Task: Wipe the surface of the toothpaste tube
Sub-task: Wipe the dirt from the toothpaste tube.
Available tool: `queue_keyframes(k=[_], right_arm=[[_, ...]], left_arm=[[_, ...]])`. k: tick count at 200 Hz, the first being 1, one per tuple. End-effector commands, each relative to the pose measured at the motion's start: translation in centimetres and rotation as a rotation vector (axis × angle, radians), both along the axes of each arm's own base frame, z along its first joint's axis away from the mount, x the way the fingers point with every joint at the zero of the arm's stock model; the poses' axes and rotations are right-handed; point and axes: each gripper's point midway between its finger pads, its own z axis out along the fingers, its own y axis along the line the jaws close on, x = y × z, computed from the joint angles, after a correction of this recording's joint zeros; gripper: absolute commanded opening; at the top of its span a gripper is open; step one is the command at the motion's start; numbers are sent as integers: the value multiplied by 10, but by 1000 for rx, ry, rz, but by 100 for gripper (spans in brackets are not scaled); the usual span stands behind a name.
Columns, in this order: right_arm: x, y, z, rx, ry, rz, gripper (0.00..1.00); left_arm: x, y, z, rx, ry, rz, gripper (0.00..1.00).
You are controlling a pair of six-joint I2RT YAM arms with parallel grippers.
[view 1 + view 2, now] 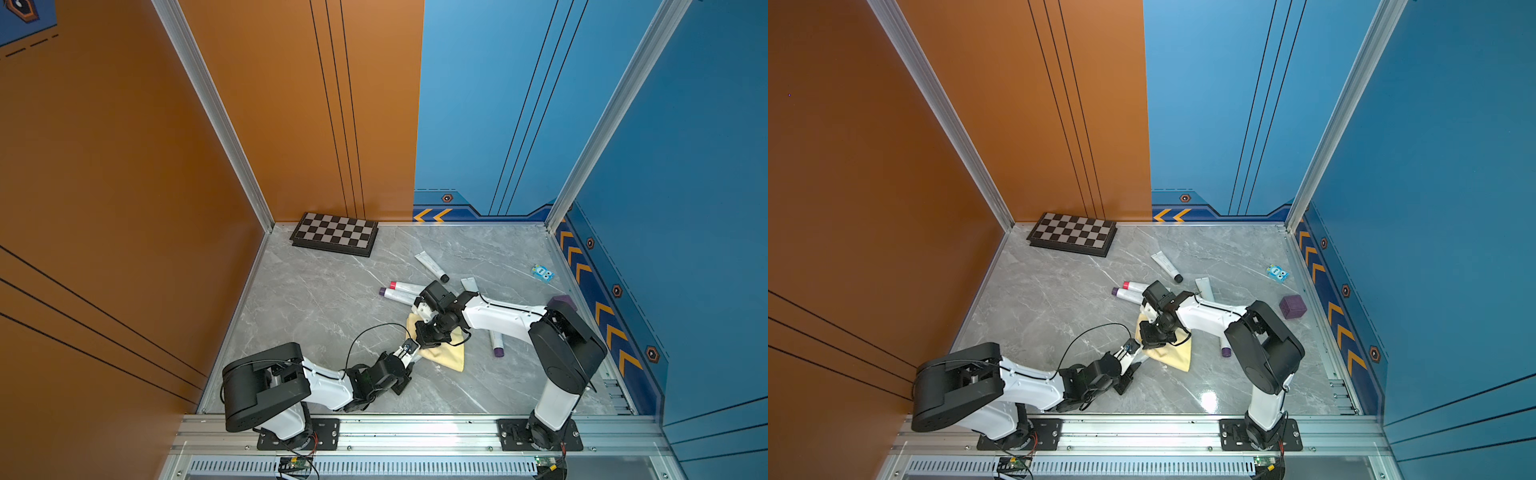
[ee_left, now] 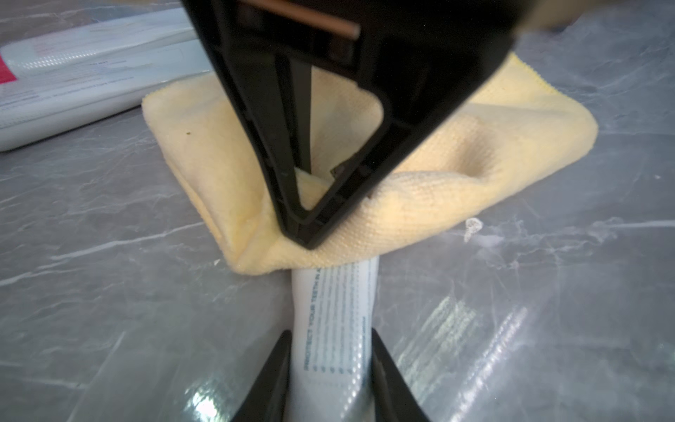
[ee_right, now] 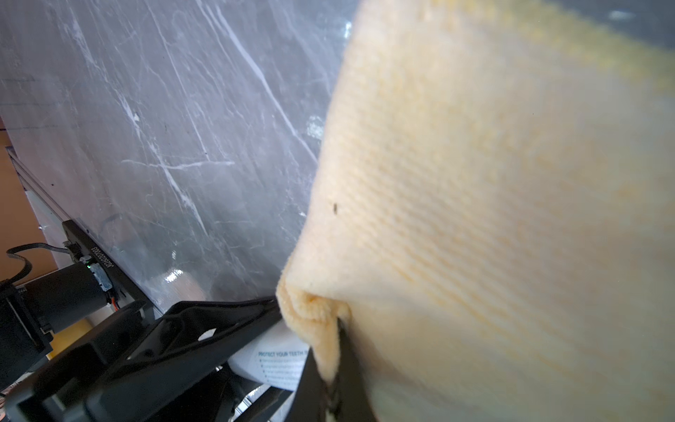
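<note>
Cloth (image 3: 475, 201): yellow, ribbed, filled much of the view; one fold was pinched in the closed right gripper (image 3: 325, 338).
Tube (image 3: 277, 365): white, printed, clamped in the left gripper (image 3: 268, 350), touching the cloth.
Table (image 3: 164, 128): grey marble, white-veined.

A folded chessboard (image 1: 335, 234) lies far beyond the right gripper (image 1: 424, 338), against the back wall (image 1: 374, 124). Two capped tubes (image 1: 407, 286) lie near, just behind this gripper. Well apart to its right are a blue owl box (image 1: 543, 273) and a purple cube (image 1: 1292, 306).

Spare tubes (image 1: 401, 291) crowd beyond cloth (image 1: 444, 353); marble (image 1: 311, 299) toward chessboard (image 1: 334, 234) open.
</note>
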Motion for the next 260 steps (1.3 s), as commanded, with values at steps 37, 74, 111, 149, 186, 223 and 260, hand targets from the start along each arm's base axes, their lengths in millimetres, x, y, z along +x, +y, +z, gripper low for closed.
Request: queue_keyframes(k=[37,74,111,149,186,223,260], right_arm=[[-42,-52,-50,-319,52,117,0],[-36,-90,-68,-558,-45,141,0],[-30,-96,-68,-594,-80,130,0],[-63,-40,-50,-218,92,125,0],[-86,-15,-18,12,196,133,0],[-85,-33,-18,-40,178,106,0],[-59,-76,-57,-339,77,82,0]], left_arm=[[-4,17,-19,74,33,-2,29],[-4,18,-18,74,30,4,29],[-4,17,-19,73,33,1,29],[-4,19,-17,70,26,10,29],[-3,19,-17,71,25,13,29],[-2,19,-19,76,27,14,29],[-2,20,-17,68,23,18,29]])
